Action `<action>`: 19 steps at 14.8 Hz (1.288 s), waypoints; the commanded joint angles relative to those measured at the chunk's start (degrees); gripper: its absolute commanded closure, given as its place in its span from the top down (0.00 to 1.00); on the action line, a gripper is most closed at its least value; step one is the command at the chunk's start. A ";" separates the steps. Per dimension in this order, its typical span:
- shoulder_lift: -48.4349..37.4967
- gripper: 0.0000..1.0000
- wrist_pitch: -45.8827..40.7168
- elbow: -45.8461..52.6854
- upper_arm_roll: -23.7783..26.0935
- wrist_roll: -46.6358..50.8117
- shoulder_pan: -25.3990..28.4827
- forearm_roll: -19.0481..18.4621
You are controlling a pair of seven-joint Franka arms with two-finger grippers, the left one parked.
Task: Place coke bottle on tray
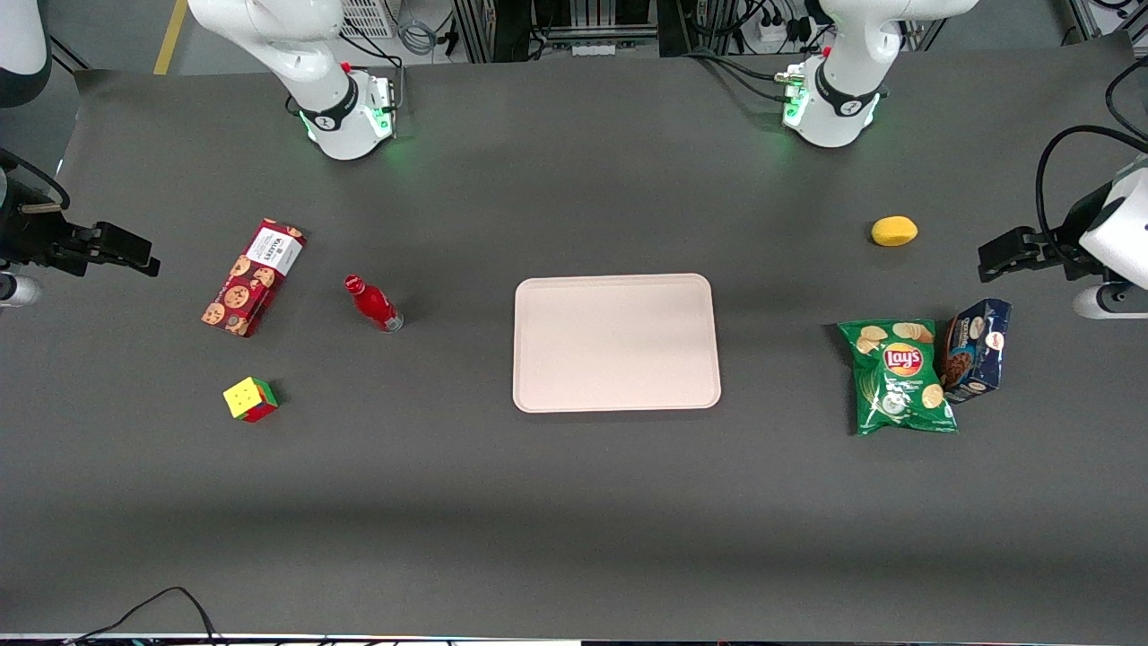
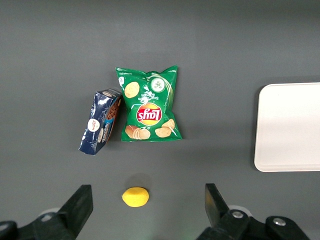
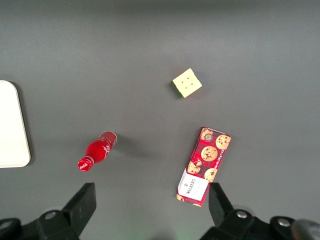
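Note:
The coke bottle (image 1: pixel 374 304), small, red and red-capped, stands on the dark table between the red cookie box and the tray. It also shows in the right wrist view as the coke bottle (image 3: pixel 98 150). The pale pinkish tray (image 1: pixel 617 343) lies flat mid-table with nothing on it, and its edge, the tray (image 3: pixel 11 125), shows in the wrist view. My gripper (image 1: pixel 126 253) hovers high at the working arm's end of the table, well apart from the bottle. In the wrist view the gripper (image 3: pixel 152 205) is open, with bare table and one end of the cookie box showing below, between its fingers.
A red cookie box (image 1: pixel 253 276) lies beside the bottle, toward the working arm's end. A colour cube (image 1: pixel 250 399) sits nearer the front camera. Toward the parked arm's end lie a green chips bag (image 1: pixel 900 377), a blue box (image 1: pixel 976 348) and a yellow lemon (image 1: pixel 894 231).

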 commanded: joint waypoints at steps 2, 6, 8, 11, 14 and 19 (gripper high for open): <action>1.13 1.00 -0.65 1.77 0.17 -0.36 -0.32 -0.96; 1.66 1.00 -0.74 2.73 0.17 -0.36 -0.58 -0.96; 1.66 1.00 -0.74 2.73 0.17 -0.36 -0.49 -0.96; 1.92 1.00 -0.83 2.73 0.17 -0.36 -0.49 -0.96; 1.92 1.00 -1.09 2.65 0.17 -0.97 -0.49 -0.88; 1.92 1.00 -1.18 2.65 0.17 -1.15 -0.49 -0.96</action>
